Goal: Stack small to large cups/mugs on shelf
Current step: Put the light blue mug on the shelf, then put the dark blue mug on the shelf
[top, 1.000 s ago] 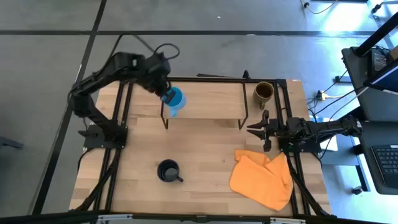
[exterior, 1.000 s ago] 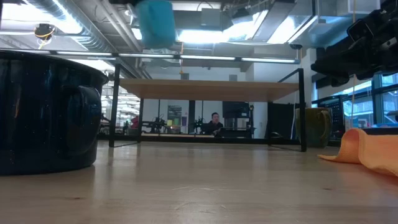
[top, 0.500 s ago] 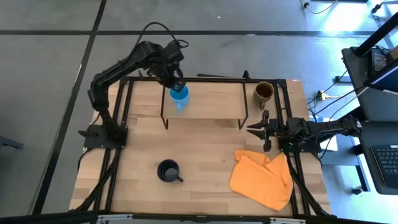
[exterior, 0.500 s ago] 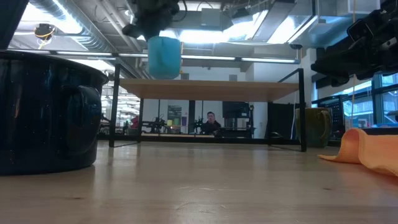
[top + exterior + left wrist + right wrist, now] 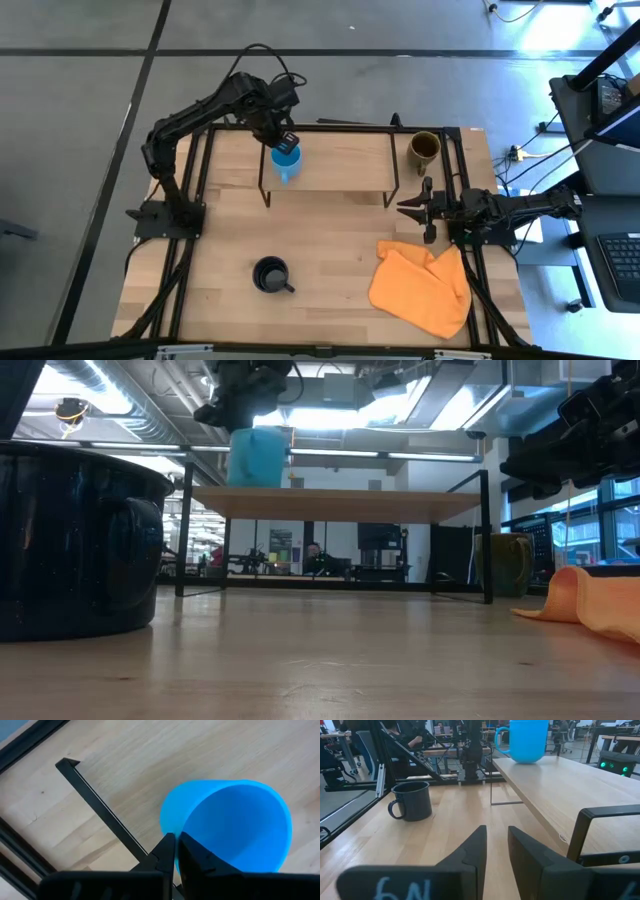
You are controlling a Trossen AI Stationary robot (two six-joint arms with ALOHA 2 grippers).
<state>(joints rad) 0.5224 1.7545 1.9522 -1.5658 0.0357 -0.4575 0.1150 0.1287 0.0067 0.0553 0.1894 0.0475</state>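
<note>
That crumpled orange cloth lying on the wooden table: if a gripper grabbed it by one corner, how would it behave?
The orange cloth lies in soft folds with one edge humped up, so it would probably hang limp and drape rather than hold its shape. It looks thin, so likely light. Pushed, it would more likely bunch up than slide as one piece across the wooden table.

Small mug [image 5: 285, 164] on shelf [image 5: 340, 160], at its left end. Large mug [image 5: 424, 148] on table [image 5: 220, 250] just right of shelf. Mid mug [image 5: 270, 274] on table in front of shelf; cloth [image 5: 420, 290] to its right.
</note>
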